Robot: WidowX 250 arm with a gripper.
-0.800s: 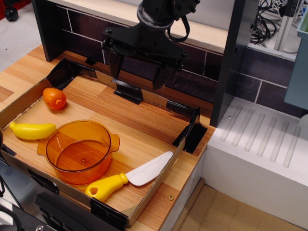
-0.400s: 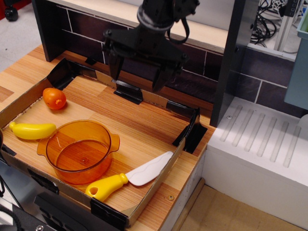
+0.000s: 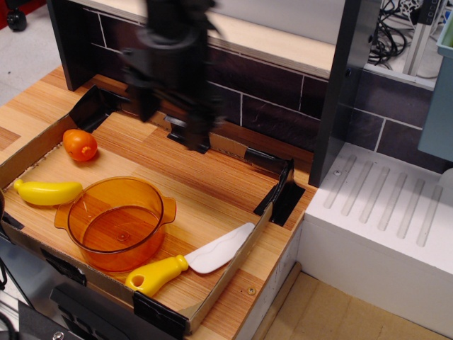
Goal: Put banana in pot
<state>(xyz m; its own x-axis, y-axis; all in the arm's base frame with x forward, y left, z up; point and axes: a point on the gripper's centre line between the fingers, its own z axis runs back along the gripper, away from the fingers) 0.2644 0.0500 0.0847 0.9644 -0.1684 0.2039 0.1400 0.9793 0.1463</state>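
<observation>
Single black arm comes in from the top edge, far side of the scene, left of centre. Heavily motion-blurred. End effector [image 3: 173, 120] points down, two fingers [image 3: 148, 106] hanging apart with a visible gap, nothing between them. It sits up in the air, clear of the tabletop. Wrist detail is too smeared to read.
</observation>
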